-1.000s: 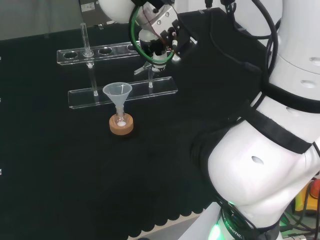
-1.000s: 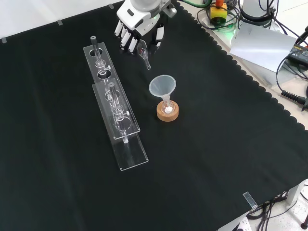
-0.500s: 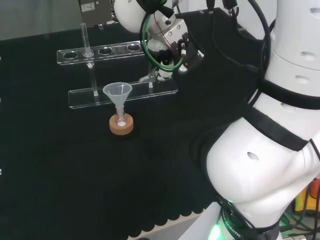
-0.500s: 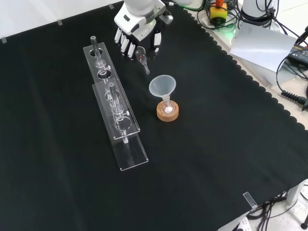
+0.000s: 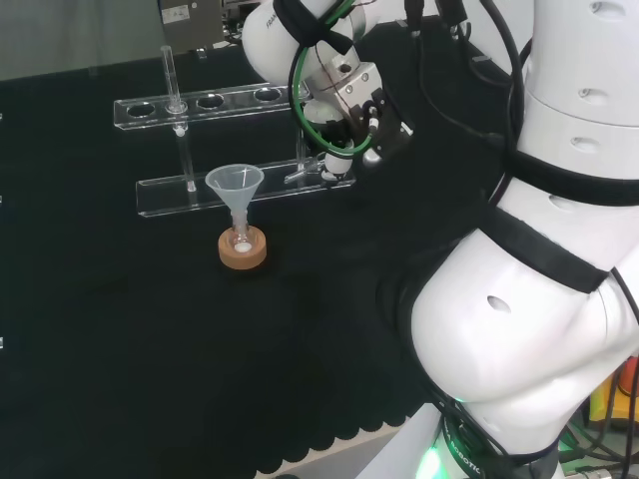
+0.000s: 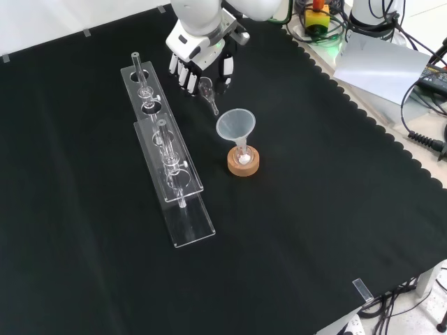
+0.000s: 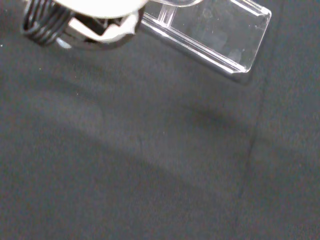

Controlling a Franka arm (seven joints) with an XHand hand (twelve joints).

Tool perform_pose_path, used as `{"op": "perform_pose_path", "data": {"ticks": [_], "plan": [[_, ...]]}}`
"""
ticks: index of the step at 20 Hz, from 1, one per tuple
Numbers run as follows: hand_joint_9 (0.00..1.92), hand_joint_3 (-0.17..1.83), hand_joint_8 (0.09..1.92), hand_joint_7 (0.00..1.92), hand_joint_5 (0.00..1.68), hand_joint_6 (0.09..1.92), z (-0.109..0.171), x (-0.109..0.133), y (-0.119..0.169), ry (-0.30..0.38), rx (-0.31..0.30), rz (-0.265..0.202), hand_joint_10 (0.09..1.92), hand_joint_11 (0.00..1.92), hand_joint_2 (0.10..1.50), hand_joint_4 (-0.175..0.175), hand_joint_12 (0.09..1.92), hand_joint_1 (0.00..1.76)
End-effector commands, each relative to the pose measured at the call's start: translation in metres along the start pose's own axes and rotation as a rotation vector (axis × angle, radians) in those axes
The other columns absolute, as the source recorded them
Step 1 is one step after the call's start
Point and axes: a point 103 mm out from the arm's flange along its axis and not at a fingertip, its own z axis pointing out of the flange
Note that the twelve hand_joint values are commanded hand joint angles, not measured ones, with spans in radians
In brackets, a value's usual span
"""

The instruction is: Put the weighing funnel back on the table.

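Observation:
The weighing funnel (image 6: 207, 92) is a small clear scoop with a short stem, and the hand (image 6: 198, 61) is shut on it, fingers pointing down at the cloth. In the front view it hangs between the tube rack and the big funnel, its stem slanting down toward the funnel's rim. In the head view the hand (image 5: 351, 120) is over the right end of the near rack, with the weighing funnel (image 5: 308, 172) sticking out to its left, low over the cloth.
The funnel (image 6: 236, 128) stands in a small flask on a cork ring (image 6: 243, 165). A clear tube rack (image 6: 167, 162) with glass tubes runs along the hand's left in the front view; its end (image 7: 215, 37) shows in the wrist view. Black cloth (image 7: 150, 165) lies below.
The hand has come down and toward the big funnel with the weighing funnel still in it; in the head view it has moved right and lower, to the rack's right end.

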Motion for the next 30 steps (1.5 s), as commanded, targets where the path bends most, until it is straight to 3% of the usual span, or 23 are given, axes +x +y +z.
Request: {"op": "perform_pose_path", "data": {"ticks": [1,14,25,30], "plan": [[1.14,0.72,0.67,0.9,1.17,0.88,0.011,0.003,0.0,0.003,-0.004,-0.004,0.38,0.85,0.67,0.174,1.04,1.1],[1.16,0.72,0.64,0.94,1.17,0.88,0.053,0.021,0.009,0.016,-0.017,-0.006,0.35,0.88,0.67,0.166,1.02,1.1],[1.17,0.72,0.64,0.94,1.17,0.87,0.07,0.029,0.023,0.001,-0.025,-0.022,0.35,0.89,0.67,0.16,1.01,1.11],[1.17,0.71,0.64,0.94,1.17,0.87,0.073,0.025,0.03,0.03,-0.028,-0.009,0.35,0.89,0.67,0.156,1.01,1.11]]}}
